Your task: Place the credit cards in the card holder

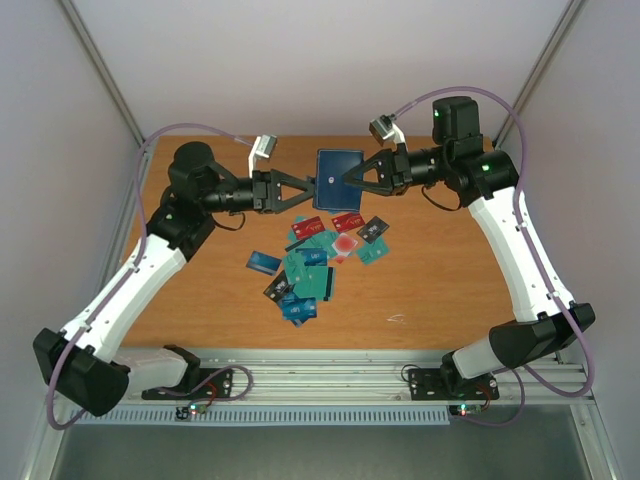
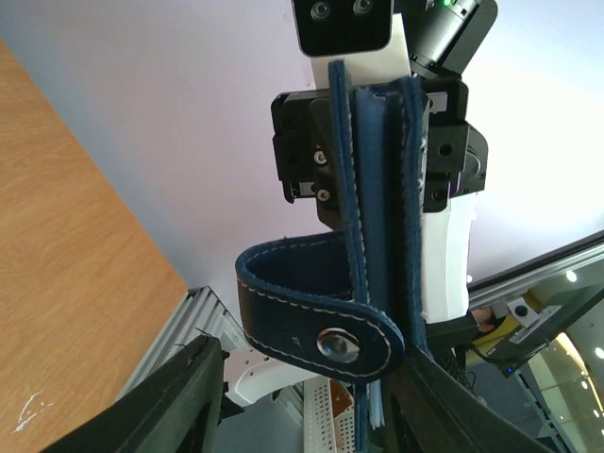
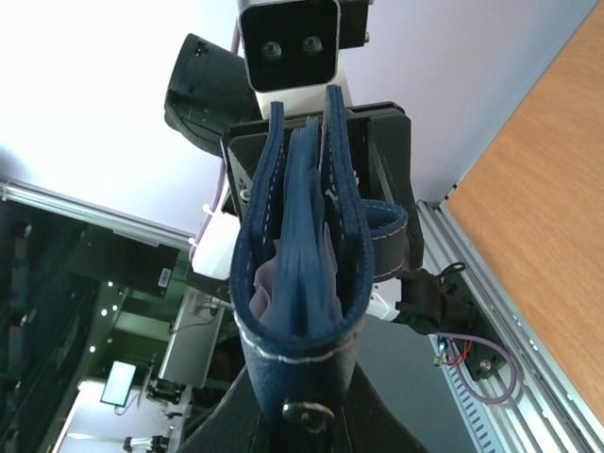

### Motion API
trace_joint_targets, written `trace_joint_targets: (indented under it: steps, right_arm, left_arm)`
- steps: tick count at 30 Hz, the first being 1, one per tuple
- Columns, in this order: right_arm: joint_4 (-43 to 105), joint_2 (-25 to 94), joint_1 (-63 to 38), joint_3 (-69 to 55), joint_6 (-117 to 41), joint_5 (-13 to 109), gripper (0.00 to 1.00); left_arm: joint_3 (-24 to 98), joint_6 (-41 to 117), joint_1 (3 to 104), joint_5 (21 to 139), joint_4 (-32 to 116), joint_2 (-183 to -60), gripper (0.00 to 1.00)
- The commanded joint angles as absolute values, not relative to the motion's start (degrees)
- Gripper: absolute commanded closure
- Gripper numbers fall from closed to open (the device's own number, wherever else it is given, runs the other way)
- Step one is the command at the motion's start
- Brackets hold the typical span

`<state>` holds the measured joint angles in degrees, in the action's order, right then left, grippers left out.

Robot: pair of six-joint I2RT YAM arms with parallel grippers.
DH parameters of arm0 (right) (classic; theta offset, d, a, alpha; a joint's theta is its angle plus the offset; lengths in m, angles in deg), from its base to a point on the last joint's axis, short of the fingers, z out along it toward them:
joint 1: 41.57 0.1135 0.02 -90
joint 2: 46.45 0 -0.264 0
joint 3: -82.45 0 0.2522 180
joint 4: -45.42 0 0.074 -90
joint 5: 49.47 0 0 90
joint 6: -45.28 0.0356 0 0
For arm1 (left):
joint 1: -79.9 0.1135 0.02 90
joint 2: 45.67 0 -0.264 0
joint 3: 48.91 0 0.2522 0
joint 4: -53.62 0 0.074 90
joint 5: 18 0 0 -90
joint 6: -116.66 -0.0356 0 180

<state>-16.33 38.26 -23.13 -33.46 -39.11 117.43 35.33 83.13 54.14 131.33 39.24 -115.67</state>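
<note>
- A robotics lab test cell: the white-and-black left arm [image 1: 140,270] and right arm [image 1: 520,250] are bolted to an aluminium rail [image 1: 330,372] at the edge of a wooden table [image 1: 450,290].
- Plain white panels [image 1: 300,60] on metal posts [image 1: 108,70] wall it in.
- Outside the cell, the wrist views show a lit monitor [image 3: 121,382] and ceiling lights [image 2: 569,276].

A wooden table [image 1: 440,270] carries a loose heap of credit cards [image 1: 310,266] near its middle
</note>
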Motion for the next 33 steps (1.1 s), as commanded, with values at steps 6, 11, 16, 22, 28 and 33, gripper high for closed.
trace_joint_targets:
  steps: [6, 11, 16, 22, 28, 33]
  right_arm:
    - [-14.09, 38.29, -23.19, -34.97, -37.6, 119.8, 0.97]
    - [-14.47, 38.35, -23.09, -34.77, -37.88, 119.37, 0.97]
    - [-15.54, 38.37, -23.11, -34.2, -39.07, 116.87, 0.95]
    - [-17.56, 38.37, -23.11, -33.67, -40.23, 113.39, 0.94]
    - [-33.96, 40.39, -23.19, -39.28, -49.91, 100.57, 0.32]
    - [-44.75, 40.1, -23.2, -40.14, -53.21, 88.56, 0.03]
  left_arm:
    - [36.77, 81.24, 52.5, 131.24, 41.14, -117.82, 0.58]
    - [37.59, 82.55, 51.96, 132.57, 43.88, -118.99, 0.69]
    - [35.64, 89.72, 51.86, 134.82, 54.07, -119.74, 0.89]
    - [33.91, 97.35, 51.86, 136.3, 63.23, -121.18, 1.0]
    - [35.37, 92.58, 51.86, 134.51, 52.51, -120.95, 1.0]
    - [42.53, 68.74, 51.86, 123.55, 18.63, -121.47, 1.0]
